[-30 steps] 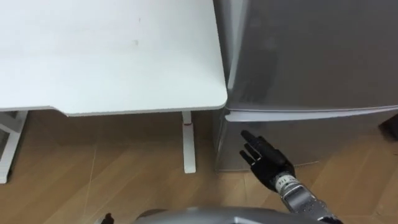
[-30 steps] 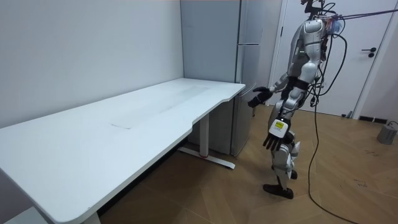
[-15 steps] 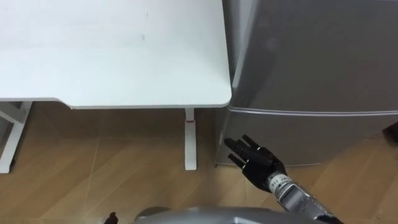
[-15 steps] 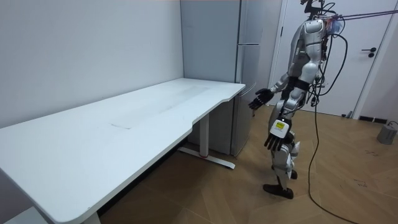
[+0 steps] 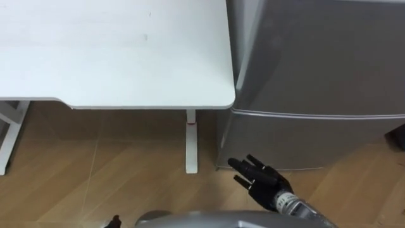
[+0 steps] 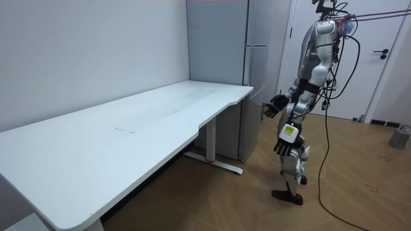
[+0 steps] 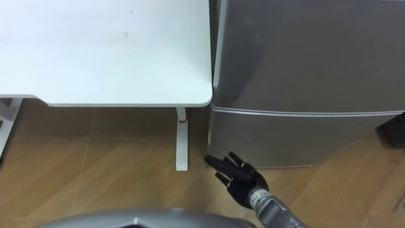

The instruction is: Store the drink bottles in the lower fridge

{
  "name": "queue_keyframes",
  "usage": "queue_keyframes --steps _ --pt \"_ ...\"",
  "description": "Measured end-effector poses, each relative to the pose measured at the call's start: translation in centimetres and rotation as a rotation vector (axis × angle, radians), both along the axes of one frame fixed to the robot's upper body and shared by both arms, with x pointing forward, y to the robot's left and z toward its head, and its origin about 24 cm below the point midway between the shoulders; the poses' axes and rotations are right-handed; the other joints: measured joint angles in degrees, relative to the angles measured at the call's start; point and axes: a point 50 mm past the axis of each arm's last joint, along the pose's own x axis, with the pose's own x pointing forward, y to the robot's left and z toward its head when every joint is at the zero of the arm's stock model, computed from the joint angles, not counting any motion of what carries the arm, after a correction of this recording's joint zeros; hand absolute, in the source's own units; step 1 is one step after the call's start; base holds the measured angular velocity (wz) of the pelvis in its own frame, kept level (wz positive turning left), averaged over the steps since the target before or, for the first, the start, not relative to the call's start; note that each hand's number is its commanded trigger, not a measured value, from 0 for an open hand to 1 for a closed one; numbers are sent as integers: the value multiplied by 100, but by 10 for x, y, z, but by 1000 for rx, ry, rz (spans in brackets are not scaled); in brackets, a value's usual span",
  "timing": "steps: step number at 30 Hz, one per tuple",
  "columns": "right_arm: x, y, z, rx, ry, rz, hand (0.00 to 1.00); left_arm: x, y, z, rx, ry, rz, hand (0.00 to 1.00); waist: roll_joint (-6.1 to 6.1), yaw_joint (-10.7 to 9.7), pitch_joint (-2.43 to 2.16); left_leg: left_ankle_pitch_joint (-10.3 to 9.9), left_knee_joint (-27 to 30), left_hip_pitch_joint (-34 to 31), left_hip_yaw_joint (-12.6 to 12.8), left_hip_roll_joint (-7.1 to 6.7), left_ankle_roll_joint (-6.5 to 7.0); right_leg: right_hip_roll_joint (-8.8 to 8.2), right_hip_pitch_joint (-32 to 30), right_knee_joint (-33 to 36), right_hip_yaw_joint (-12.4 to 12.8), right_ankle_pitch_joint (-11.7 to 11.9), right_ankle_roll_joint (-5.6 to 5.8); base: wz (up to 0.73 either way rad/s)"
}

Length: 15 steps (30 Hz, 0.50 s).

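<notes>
While the right hand (image 5: 267, 183) hovers, fingers spread, near the shut lower fridge door (image 5: 304, 142), right of the counter (image 5: 114, 57), the left hand (image 6: 283, 146) hangs relaxed. Both are empty. Risk: fingers slipping off the door's edge, leaving it shut.

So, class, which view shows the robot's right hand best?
The left eye view: the right hand shows whole, fingers spread, before the fridge's lower door. The right eye view matches it; the room view shows it far off, raised.
</notes>
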Motion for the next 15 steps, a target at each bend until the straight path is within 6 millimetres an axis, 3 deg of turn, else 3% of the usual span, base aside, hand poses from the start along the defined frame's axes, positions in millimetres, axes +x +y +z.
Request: queue_keyframes --steps 10,13,15 --pt "-23 -23 -7 -44 110 -139 0 -4 6 0 13 13 45 0 41 -35 -20 3 -10 102 -39 -7 -4 1 121 -13 -15 0 0 1" --pt "-35 -30 -9 -62 160 -183 0 -14 8 0 21 43 78 0 10 -57 0 4 -14 160 -49 -12 -5 0 182 -32 -12 -1 0 2" --pt "-46 -35 -10 -78 207 -186 0 -22 9 0 25 61 96 0 -22 -152 -20 3 -14 175 -96 -33 -5 -7 222 -106 -19 -3 0 10"
